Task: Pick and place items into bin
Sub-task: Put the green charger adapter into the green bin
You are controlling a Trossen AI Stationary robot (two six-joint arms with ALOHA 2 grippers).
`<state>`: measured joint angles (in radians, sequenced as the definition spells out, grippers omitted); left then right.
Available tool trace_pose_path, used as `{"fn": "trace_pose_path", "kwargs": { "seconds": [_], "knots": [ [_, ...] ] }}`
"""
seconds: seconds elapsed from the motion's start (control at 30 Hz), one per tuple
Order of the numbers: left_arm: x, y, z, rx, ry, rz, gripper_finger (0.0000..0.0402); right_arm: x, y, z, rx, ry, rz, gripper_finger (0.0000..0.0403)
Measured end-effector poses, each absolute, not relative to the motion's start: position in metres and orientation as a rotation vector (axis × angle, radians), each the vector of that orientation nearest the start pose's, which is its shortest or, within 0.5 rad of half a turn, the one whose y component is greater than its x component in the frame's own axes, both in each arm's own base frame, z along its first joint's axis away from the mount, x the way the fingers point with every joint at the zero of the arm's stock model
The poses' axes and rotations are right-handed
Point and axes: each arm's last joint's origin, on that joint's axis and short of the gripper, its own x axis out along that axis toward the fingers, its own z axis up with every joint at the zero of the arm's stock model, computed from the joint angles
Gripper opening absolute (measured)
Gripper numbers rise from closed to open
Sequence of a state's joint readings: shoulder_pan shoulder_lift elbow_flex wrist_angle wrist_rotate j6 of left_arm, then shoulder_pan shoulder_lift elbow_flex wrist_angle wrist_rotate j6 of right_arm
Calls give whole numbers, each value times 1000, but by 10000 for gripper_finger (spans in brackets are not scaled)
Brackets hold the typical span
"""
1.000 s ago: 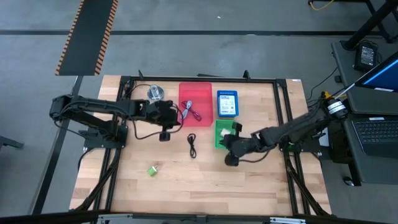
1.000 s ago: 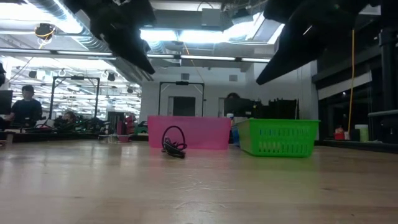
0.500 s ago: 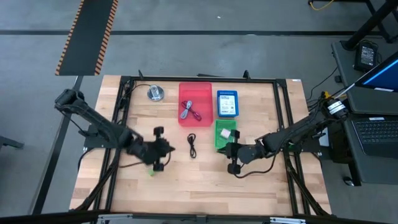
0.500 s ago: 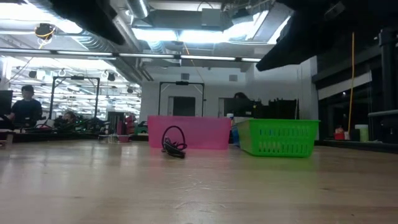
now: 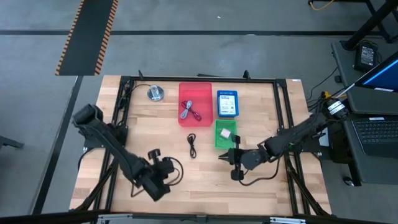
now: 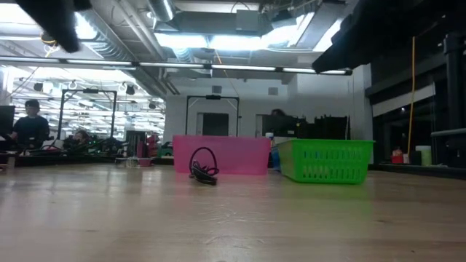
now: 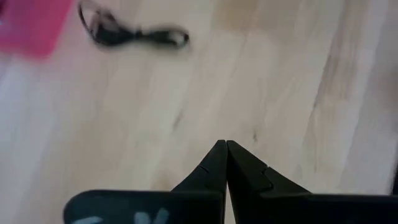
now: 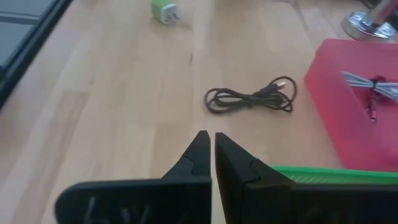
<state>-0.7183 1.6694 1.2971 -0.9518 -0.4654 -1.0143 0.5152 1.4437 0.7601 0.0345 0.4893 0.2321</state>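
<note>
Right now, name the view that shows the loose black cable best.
Right wrist view: the black cable lies whole and unobstructed. High view shows it tiny; low view sees it edge-on; left wrist view shows it blurred.

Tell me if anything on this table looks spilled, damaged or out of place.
Nothing looks spilled or damaged. Several items lie loose on the wood outside the bins, among them a coiled black cable in front of the pink bin, and a small green plug farther off. Both grippers hang shut and empty.
</note>
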Motion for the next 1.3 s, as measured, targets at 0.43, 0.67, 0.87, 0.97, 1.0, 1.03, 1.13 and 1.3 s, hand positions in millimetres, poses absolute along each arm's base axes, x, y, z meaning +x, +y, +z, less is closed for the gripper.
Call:
{"fn": "trace_pose_path", "kwargs": {
  "seconds": [0.43, 0.67, 0.87, 0.97, 1.0, 1.03, 1.13, 1.3],
  "knots": [
    [247, -214, 247, -335, 1187, 625, 2, 239, 162, 201, -121, 561, 83, 5],
    [245, -216, 246, -442, 1259, 648, 34, 235, 168, 201, -130, 560, 106, 5],
    [245, -216, 246, -477, 1256, 671, 102, 235, 168, 201, -131, 561, 106, 5],
    [245, -216, 246, -501, 1247, 690, 138, 235, 168, 201, -131, 561, 106, 5],
    [245, -216, 246, -506, 1243, 695, 150, 235, 168, 201, -131, 561, 106, 5],
    [245, -216, 246, -507, 1238, 699, 161, 235, 168, 201, -132, 561, 106, 5],
    [244, -215, 246, -510, 1236, 716, 190, 235, 168, 200, -132, 561, 106, 5],
    [242, -213, 246, -481, 1249, 744, 219, 235, 168, 200, -130, 562, 105, 5]
  ]
}}
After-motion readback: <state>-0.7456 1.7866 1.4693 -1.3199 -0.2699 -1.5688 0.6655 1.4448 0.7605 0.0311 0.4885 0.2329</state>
